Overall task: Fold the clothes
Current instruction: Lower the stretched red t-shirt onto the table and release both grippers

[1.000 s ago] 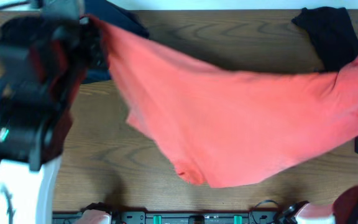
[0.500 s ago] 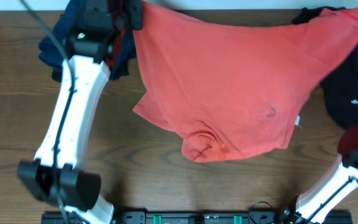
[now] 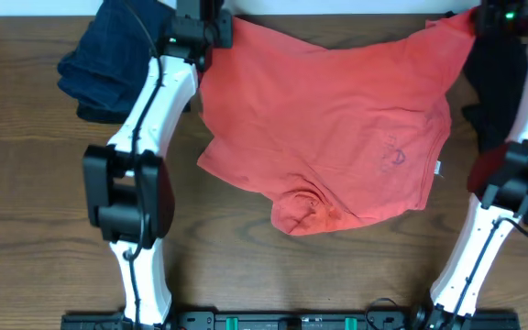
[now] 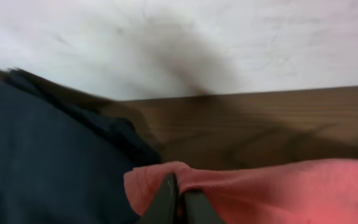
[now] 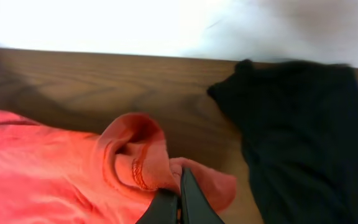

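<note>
Coral-red short-sleeved cotton T-shirt (image 3: 337, 128) is draped over the far half of the brown wooden table (image 3: 26, 229), between the two arms. Its far edge is held up at two corners and the rest lies on the wood.

We read the step in hand as spreading it flat before any fold.
- Left gripper (image 3: 209, 27): jaws pressed together, pinching a fold of the shirt's edge. The left wrist view (image 4: 179, 202) shows red cloth wrapped round the tips.
- Right gripper (image 3: 486, 16): jaws pinched shut on a bunched, stitched hem, as seen in the right wrist view (image 5: 179, 196).

To do it well:
- Lower both corners together under even tension, so that the far edge lands straight.
- Keep the left corner off the dark navy denim garment (image 3: 104, 64), which lies just beside that grip.
- Keep the right corner off the black shirt (image 3: 495, 82), which touches or overlaps the red cloth there; we cannot tell which.
- The near edge has a crumpled lump, probably a sleeve. It will need smoothing, as a pull from the far side alone likely won't clear it.

Pose: both arms are stretched out to the table's far edge. The left forearm runs diagonally up to its wrist, and the right arm goes up the right side.
</note>
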{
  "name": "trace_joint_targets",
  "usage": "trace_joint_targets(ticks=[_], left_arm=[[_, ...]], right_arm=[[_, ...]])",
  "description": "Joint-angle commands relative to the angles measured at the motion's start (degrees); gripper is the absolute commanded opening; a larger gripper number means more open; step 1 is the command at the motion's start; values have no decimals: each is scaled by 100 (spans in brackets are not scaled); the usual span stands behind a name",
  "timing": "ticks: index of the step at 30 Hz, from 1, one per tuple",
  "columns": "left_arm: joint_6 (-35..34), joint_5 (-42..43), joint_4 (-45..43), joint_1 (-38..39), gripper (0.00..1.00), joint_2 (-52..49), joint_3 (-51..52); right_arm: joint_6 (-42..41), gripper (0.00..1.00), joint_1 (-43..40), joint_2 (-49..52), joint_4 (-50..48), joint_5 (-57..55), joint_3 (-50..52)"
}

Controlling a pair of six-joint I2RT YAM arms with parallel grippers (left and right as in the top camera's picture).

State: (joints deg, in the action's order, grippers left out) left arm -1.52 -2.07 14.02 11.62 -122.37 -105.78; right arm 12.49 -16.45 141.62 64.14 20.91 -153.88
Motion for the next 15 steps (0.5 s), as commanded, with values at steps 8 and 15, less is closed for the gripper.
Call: trace_joint_targets(ticks=[8,15], left_arm=[[-76,-50,-1025,-31,6,-765,-63],[-76,-50,-1792,-31,6,-1119,-63]], right_arm=[[-505,1,396,1099,-1082,-459,-17],[-833,1,452,1368,-1757,-765,-15]])
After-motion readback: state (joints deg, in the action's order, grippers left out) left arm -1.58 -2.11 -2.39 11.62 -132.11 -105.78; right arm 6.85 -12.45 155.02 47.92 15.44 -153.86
